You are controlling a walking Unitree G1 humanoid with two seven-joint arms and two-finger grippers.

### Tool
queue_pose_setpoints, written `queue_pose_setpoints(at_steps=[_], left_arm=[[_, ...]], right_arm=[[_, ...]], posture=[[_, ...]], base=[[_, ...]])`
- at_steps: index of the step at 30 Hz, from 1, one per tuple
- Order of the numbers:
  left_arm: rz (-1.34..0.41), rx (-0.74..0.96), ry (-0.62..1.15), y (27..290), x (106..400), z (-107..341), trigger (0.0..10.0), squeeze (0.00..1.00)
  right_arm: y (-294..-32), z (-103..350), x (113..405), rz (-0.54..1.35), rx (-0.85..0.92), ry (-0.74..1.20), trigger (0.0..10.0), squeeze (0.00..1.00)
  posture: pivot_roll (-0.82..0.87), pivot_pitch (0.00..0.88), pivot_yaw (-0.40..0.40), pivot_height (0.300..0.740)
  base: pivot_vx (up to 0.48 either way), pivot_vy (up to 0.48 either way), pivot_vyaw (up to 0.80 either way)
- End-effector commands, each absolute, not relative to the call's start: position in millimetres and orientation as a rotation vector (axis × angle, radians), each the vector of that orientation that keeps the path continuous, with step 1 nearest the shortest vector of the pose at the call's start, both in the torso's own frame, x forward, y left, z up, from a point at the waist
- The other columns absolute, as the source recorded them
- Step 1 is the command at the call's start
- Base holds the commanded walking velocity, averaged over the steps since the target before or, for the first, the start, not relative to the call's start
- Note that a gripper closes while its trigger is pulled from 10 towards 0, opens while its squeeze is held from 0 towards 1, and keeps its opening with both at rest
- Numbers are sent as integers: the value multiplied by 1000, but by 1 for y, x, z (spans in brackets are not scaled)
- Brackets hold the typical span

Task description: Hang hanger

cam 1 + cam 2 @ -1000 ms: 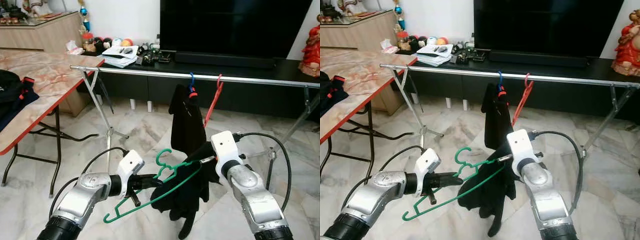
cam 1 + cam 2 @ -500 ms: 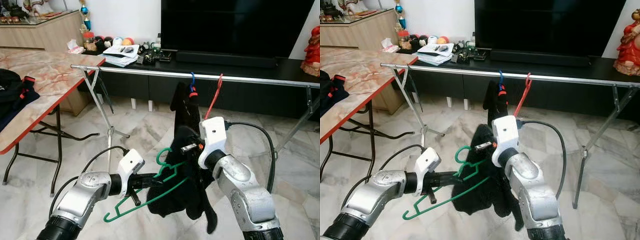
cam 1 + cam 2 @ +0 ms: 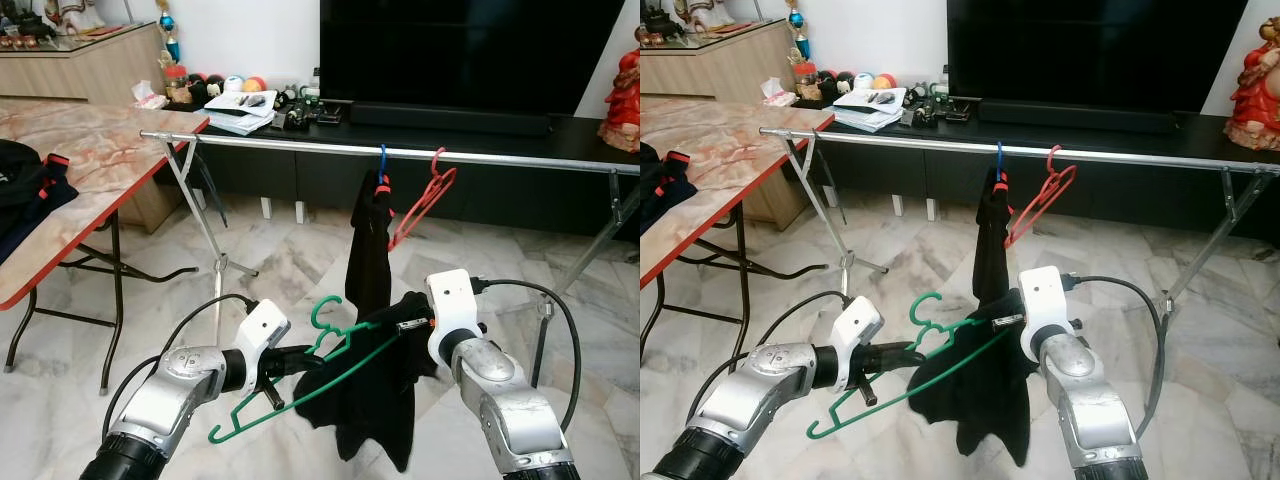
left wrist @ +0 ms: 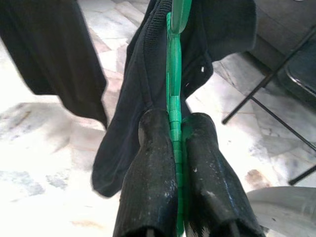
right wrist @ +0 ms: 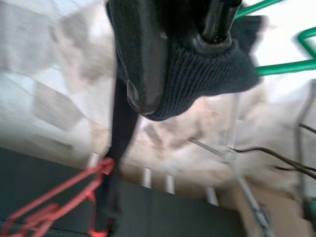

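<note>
The left end effector (image 4: 175, 143) is clenched on one shoulder of a green hanger (image 3: 330, 360), its two fingers (image 4: 153, 168) pressed on either side of the plastic. The hanger is held low and tilted, hook up, well below and in front of the rail (image 3: 300, 146). A black garment (image 3: 365, 410) drapes over the hanger's far end, just beside the right end effector (image 5: 177, 54), which is clenched on a fold of that knit cloth. On the rail beyond both end effectors hang a red hanger (image 3: 425, 195) and a dark cloth (image 3: 370, 250) on a blue hook. To do this step well, the garment should probably sit evenly on both shoulders before lifting, and the green hook should stay upright.
</note>
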State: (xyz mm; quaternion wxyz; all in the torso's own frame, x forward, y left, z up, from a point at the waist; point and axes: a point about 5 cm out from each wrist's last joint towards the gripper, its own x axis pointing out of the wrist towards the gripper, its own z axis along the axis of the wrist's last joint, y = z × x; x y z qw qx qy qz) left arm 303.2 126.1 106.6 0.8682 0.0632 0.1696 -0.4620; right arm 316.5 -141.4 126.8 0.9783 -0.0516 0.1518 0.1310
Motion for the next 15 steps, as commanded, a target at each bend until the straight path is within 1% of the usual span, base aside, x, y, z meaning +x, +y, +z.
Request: queue_pose_setpoints(at_steps=[1, 2, 3, 5, 14, 15], left_arm=[[-942, 135, 336, 132, 308, 112, 10000, 0], [-942, 135, 336, 132, 308, 112, 10000, 0], [-951, 128, 337, 131, 307, 112, 10000, 0], [-955, 126, 336, 131, 307, 112, 10000, 0], [-954, 121, 332, 130, 307, 112, 10000, 0], [-958, 118, 334, 130, 306, 111, 10000, 0]], right_arm=[[-119, 152, 312, 409, -30, 164, 10000, 0], [-119, 152, 312, 409, -30, 164, 10000, 0], [-102, 167, 305, 542, 38, 99, 10000, 0], [-94, 174, 300, 611, 50, 72, 10000, 0], [-76, 184, 280, 773, 71, 80, 10000, 0], [-73, 180, 272, 822, 60, 109, 10000, 0]], posture=[[73, 22, 44, 740], [73, 22, 44, 740], [73, 22, 44, 740], [73, 22, 43, 740], [71, 25, 43, 740], [68, 26, 43, 740]], base=[[0, 0, 0], [0, 0, 0], [0, 0, 0], [0, 0, 0], [0, 0, 0], [0, 0, 0]])
